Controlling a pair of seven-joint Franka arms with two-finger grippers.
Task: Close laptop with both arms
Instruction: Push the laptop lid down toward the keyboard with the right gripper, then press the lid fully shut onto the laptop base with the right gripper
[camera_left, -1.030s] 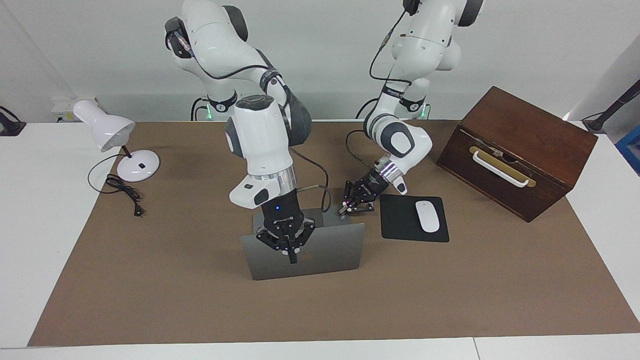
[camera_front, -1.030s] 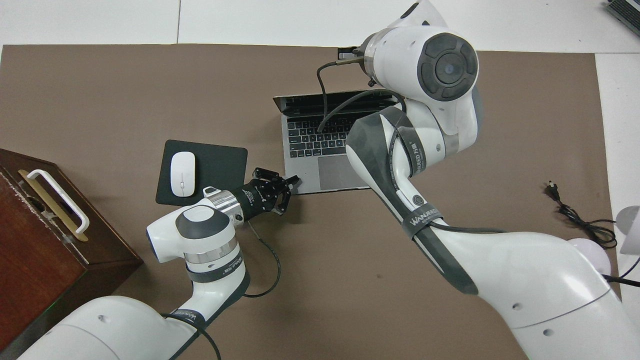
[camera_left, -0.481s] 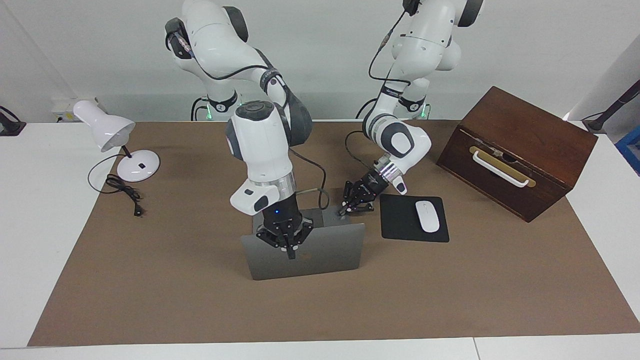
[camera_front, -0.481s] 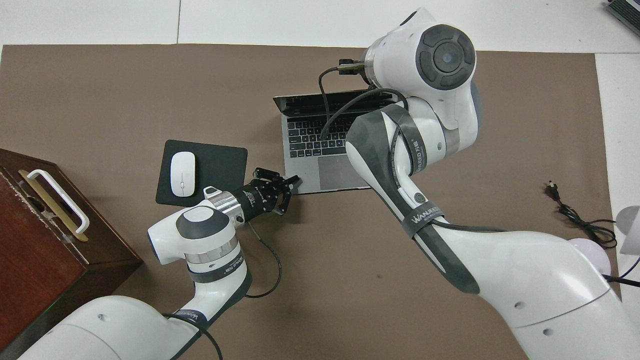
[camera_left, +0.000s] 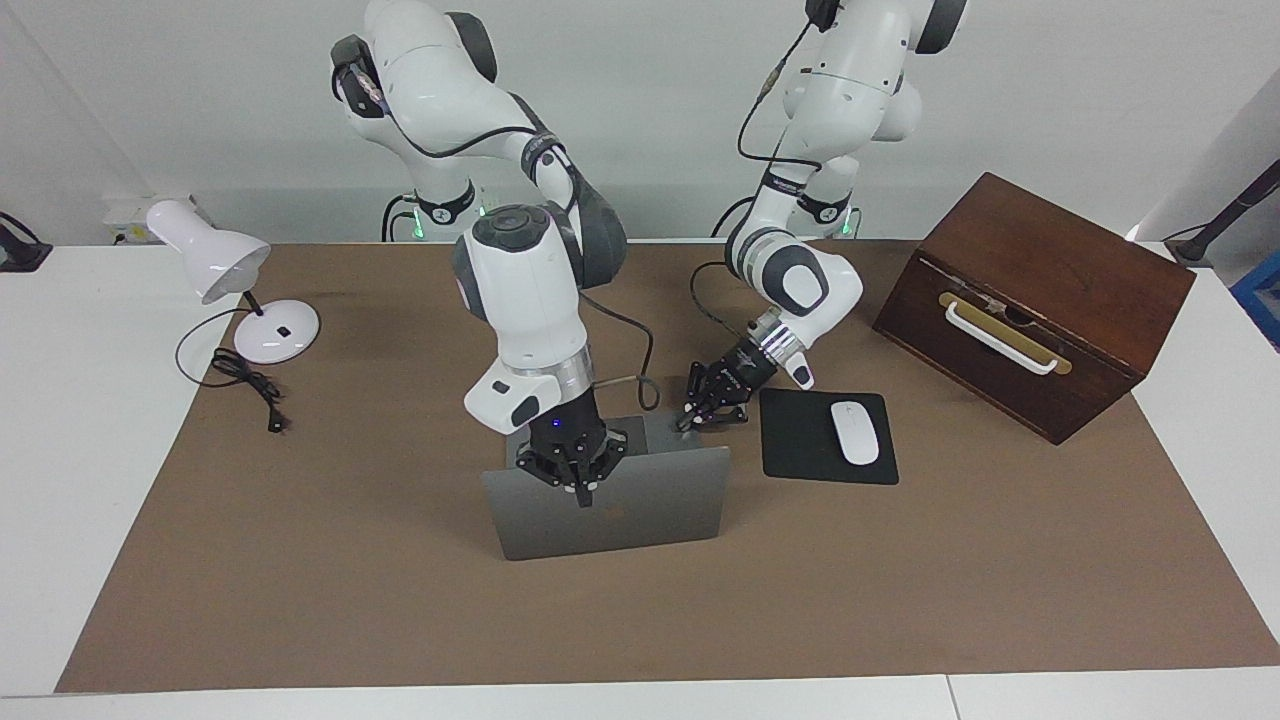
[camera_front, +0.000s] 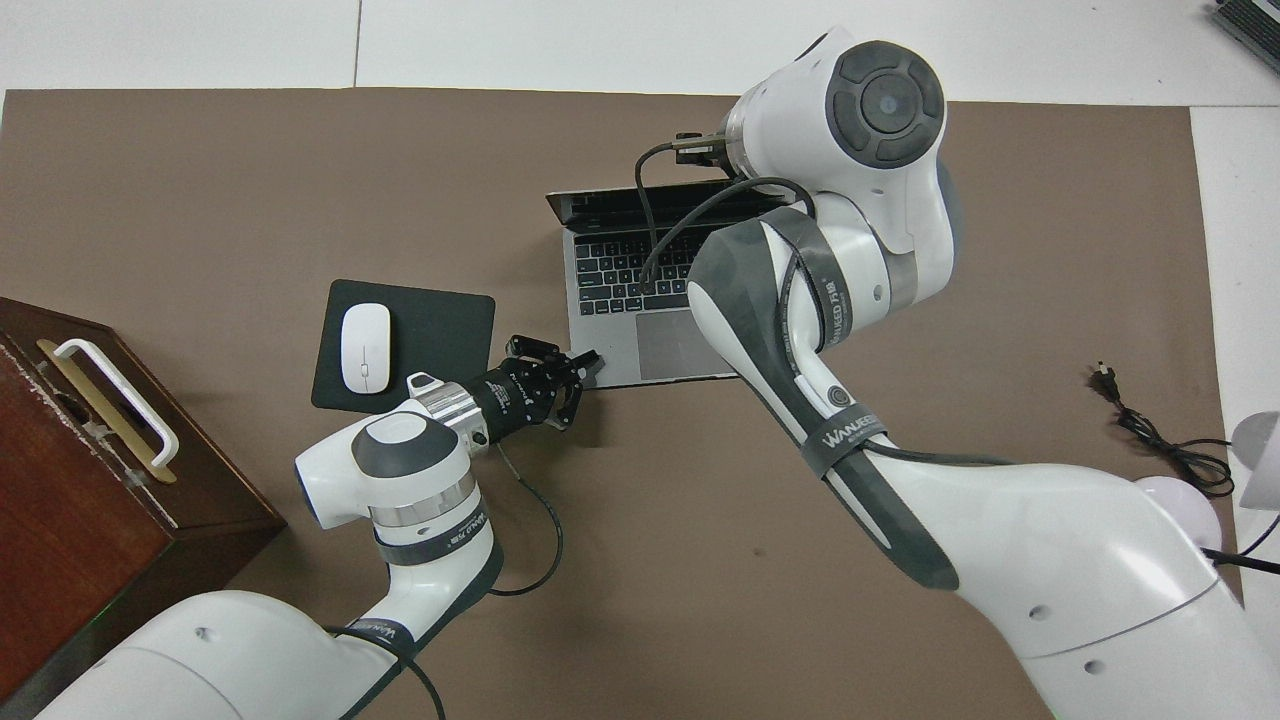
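Note:
The silver-grey laptop (camera_left: 660, 505) (camera_front: 610, 275) stands open on the brown mat, its lid upright with the outer face turned away from the robots. My right gripper (camera_left: 581, 493) points down, shut, with its tip against the lid's outer face just below the top edge, near the middle. In the overhead view my right arm hides that gripper. My left gripper (camera_left: 687, 420) (camera_front: 592, 360) is shut and low, its tip at the corner of the laptop's base nearest the robots, on the mouse pad's side.
A black mouse pad (camera_left: 800, 435) with a white mouse (camera_left: 854, 432) lies beside the laptop toward the left arm's end. A brown wooden box (camera_left: 1030, 300) stands past it. A white desk lamp (camera_left: 215, 265) and its cable (camera_left: 250, 385) sit at the right arm's end.
My right gripper has come down a little as the arm drew back toward the robots. The left gripper has stayed at the base corner.

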